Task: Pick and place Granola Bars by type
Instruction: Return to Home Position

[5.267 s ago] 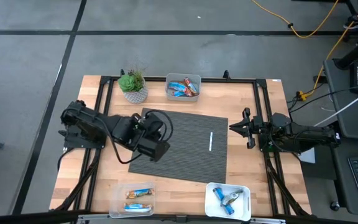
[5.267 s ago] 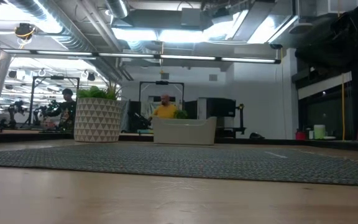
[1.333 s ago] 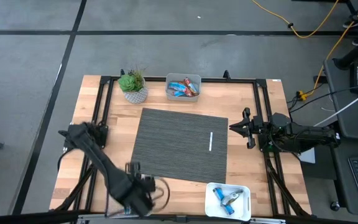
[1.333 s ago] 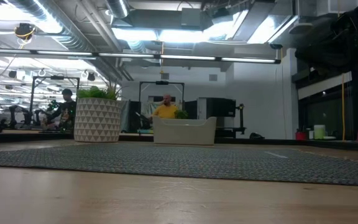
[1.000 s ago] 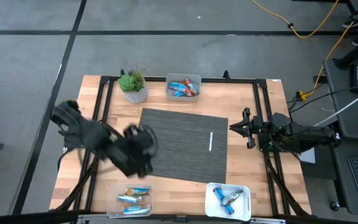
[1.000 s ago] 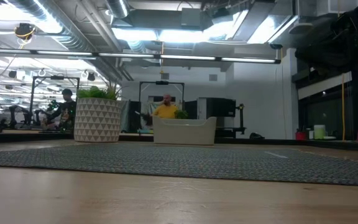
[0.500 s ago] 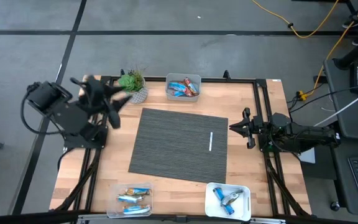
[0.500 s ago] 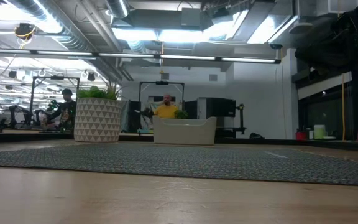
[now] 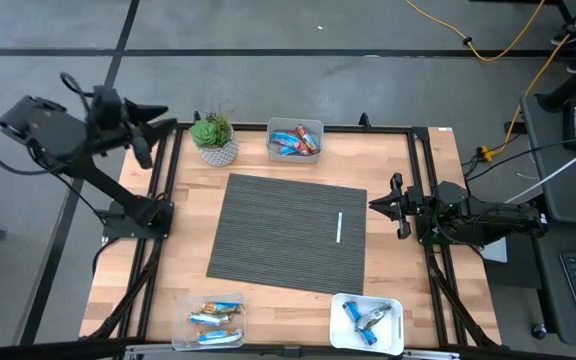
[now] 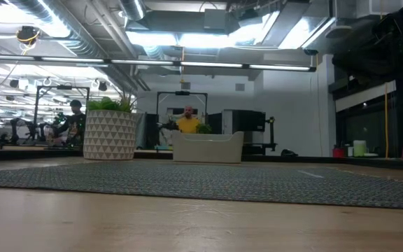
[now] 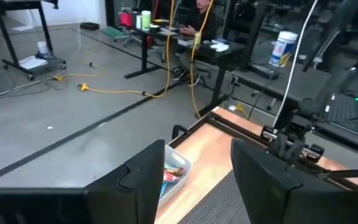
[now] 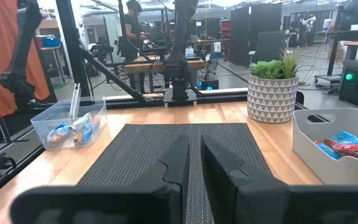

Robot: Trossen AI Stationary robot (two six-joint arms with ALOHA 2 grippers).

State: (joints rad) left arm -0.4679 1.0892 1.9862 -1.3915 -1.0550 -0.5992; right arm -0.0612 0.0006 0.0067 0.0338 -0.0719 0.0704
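Granola Bars [image 9: 214,315] all binned: yellow in near-left clear bin [image 9: 180,330], rest in near-right bin [image 9: 398,306] and far bin [image 9: 271,128]. Left claw [image 11: 197,160] open, empty, raised off counter's [image 9: 178,250] far-left corner, well apart from yellow bars. Right claw [image 12: 195,149] near-closed, empty, at right edge.

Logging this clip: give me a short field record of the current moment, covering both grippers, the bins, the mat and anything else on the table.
left gripper: open, empty, held high off the table's far left corner
right gripper: shut, empty, at the mat's right edge
far bin: blue-and-red bars
near left bin: gold bars
near right bin: blue bars
mat: carries only a white stick
potted plant: left of the far bin
loose bars: none seen outside the bins
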